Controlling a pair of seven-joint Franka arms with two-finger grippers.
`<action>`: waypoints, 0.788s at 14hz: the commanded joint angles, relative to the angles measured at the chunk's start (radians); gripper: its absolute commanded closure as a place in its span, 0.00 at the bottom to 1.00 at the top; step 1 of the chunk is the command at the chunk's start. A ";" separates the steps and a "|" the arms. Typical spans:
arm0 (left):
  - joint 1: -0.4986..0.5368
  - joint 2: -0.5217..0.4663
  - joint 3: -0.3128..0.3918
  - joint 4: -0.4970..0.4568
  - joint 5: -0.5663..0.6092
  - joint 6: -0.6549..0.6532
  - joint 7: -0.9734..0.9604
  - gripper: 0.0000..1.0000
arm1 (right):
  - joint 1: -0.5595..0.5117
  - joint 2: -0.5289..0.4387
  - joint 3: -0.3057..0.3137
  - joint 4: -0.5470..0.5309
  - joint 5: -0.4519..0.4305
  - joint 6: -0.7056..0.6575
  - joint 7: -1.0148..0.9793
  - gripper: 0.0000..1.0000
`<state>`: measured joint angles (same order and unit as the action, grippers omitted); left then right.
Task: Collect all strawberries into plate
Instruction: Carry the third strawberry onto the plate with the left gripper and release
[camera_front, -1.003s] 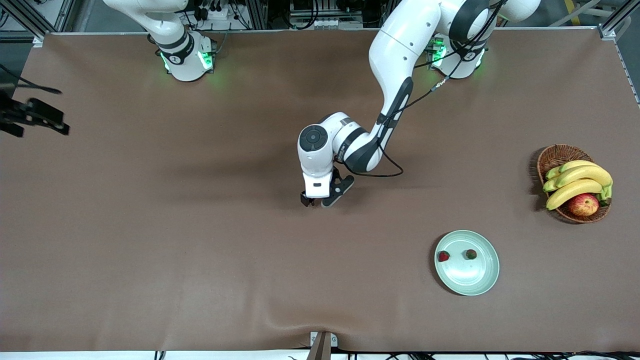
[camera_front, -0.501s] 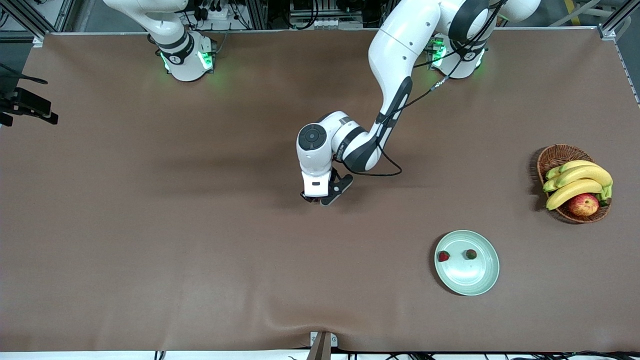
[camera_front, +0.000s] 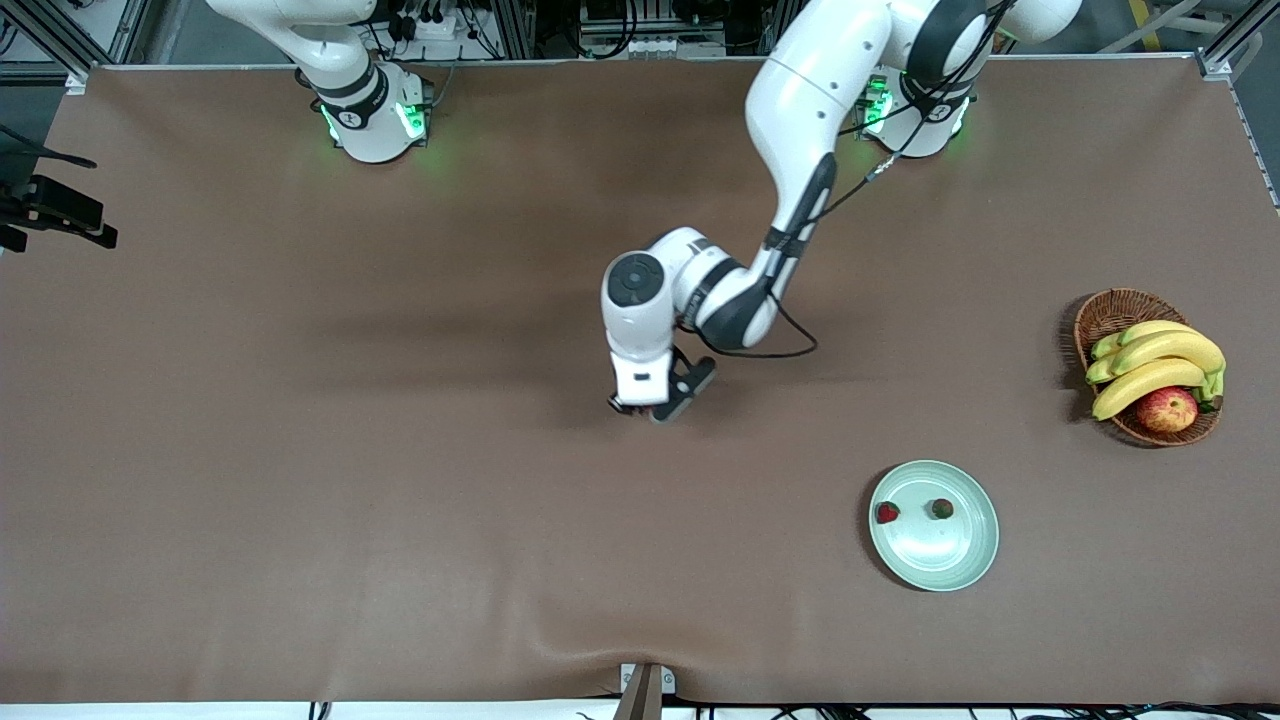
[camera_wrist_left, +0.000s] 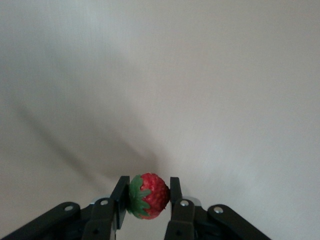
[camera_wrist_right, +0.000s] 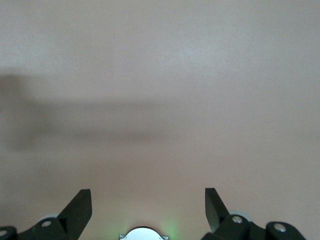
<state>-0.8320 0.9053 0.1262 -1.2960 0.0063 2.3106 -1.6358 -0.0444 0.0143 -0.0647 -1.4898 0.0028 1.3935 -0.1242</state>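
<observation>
Table (camera_front: 400, 500): a wide brown top that fills the front view, with both arm bases along its upper edge.
Left arm (camera_front: 800, 130): white, reaching from its base down toward the middle of the table.
Right arm (camera_front: 340, 70): waits, drawn off toward its own end of the table; only its base and upper links show in the front view.
Basket (camera_front: 1110, 315): brown wicker, at the left arm's end of the table, farther from the front camera than the plate.
Bananas (camera_front: 1160, 365): a yellow bunch lying across the basket.
Plate (camera_front: 940, 560): pale green and round, on the table near the basket and nearer to the front camera than it.
Apple (camera_front: 1167, 409): red and yellow, in the basket, touching the bananas on their camera side.
Left gripper (camera_wrist_left: 147, 197): over the middle of the table, well apart from the plate, fingers (camera_wrist_left: 120, 197) pressed on either side of a strawberry.
Right gripper (camera_wrist_right: 147, 202): over bare table at the right arm's end, fingers spread wide with nothing between them.
Held strawberry (camera_wrist_left: 148, 195): red with a green leafy cap, pinched between the left gripper's pads, cap turned toward one finger.
Strawberries on the plate (camera_front: 887, 513): two, side by side but apart, in the half of the plate farther from the front camera; the second (camera_front: 941, 509) lies toward the basket.
</observation>
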 joint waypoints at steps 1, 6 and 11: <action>0.178 -0.092 -0.007 -0.019 0.000 -0.011 0.013 1.00 | 0.000 -0.019 0.003 -0.021 -0.009 -0.033 0.092 0.00; 0.453 -0.111 -0.003 -0.019 0.086 -0.011 0.079 1.00 | 0.001 -0.019 0.005 -0.010 -0.009 -0.087 0.101 0.00; 0.568 -0.082 -0.011 -0.019 0.078 0.006 0.210 1.00 | 0.001 -0.013 0.006 0.011 -0.006 -0.085 0.104 0.00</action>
<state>-0.2723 0.8147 0.1275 -1.3114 0.0632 2.3052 -1.4538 -0.0434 0.0134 -0.0633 -1.4842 0.0029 1.3184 -0.0395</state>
